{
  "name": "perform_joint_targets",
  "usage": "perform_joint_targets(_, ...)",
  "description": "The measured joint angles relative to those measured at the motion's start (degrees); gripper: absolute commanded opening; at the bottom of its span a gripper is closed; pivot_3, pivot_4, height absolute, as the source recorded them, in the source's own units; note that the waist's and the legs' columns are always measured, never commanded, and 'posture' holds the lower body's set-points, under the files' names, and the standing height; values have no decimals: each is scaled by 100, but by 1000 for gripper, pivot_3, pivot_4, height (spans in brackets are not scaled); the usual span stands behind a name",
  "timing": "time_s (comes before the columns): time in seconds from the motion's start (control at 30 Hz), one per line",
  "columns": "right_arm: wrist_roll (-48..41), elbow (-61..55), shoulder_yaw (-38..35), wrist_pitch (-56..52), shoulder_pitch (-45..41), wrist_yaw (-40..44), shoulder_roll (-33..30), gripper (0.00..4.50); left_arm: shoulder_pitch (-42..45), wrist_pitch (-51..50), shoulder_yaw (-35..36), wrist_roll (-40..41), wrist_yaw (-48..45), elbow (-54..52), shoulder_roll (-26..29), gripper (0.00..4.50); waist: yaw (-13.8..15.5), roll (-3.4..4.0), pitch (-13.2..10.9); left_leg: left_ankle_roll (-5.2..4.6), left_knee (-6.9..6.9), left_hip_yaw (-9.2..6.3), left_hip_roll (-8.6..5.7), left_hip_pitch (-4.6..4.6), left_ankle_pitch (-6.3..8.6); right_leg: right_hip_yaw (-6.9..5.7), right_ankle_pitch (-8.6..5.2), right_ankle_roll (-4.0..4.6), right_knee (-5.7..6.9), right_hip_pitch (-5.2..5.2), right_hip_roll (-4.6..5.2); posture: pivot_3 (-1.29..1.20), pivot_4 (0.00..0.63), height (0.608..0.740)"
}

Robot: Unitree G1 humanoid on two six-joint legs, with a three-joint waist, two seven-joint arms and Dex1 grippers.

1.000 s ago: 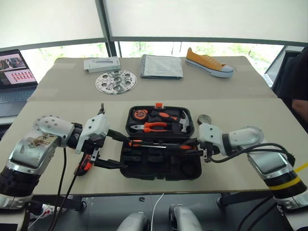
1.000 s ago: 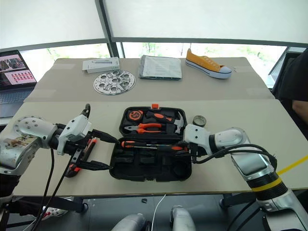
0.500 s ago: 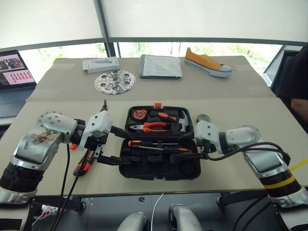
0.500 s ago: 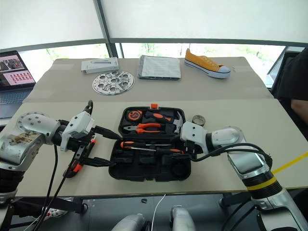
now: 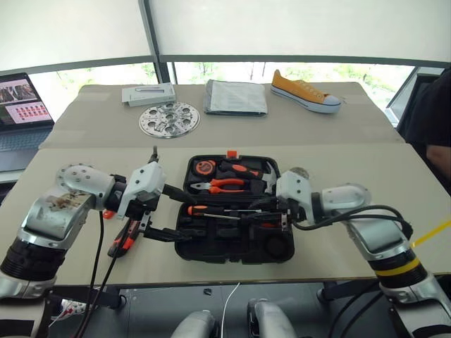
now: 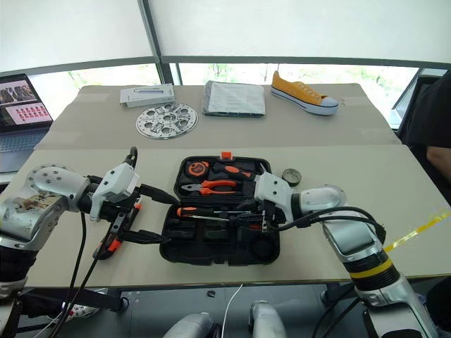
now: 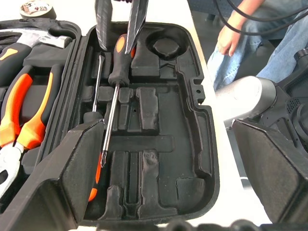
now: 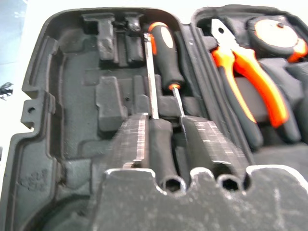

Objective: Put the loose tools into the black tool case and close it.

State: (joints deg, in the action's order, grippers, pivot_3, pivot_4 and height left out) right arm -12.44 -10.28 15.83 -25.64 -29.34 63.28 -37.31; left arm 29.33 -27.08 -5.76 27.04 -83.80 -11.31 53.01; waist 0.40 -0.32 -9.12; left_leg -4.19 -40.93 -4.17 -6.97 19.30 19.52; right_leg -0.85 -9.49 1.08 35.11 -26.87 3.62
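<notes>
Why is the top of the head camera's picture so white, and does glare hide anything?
Left eye view: daylight through the window blinds washes out the top; the table is evenly lit, shadows soft. Right wrist view: the table beside the black tool case glares white.

Head pair looking down over the black tool case [image 5: 234,211] from above; wrist cameras close in from opposite ends, sharing its screwdriver recesses.
</notes>
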Motion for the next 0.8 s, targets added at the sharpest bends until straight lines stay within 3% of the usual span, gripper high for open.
perform_joint_targets(0.47,943,234,724,579,-178,-203,8,12,7,57,-6,-29,3,18,-6,4500,-31,-11,18,1,2,-3,1,-48,1,-1,0,-1,-9,56,-4,0,150,740)
perform_joint_targets(0.63,701,125,513,397,-89,-139,37,12,-25,59,-3,-40,61,18,-6,4500,-7,-13,18,0,6,-4,2,-49,1,1,0,-1,-9,53,-6,0,150,740)
perform_joint_targets(0.77,-39,43,-191,-204,-159,-276,342,12,-324,3,121,-20,358,-21,-6,4500,-31,-12,17,0,8,-3,2,-16,0,4,1,1,0,10,-7,0,150,740)
perform_joint_targets(0.8,-266,-38,-436,-428,-219,-328,353,292,-446,-70,226,0,474,-48,-4,4500,-41,-13,17,1,5,-2,2,-3,0,3,2,4,2,-4,-7,0,150,740)
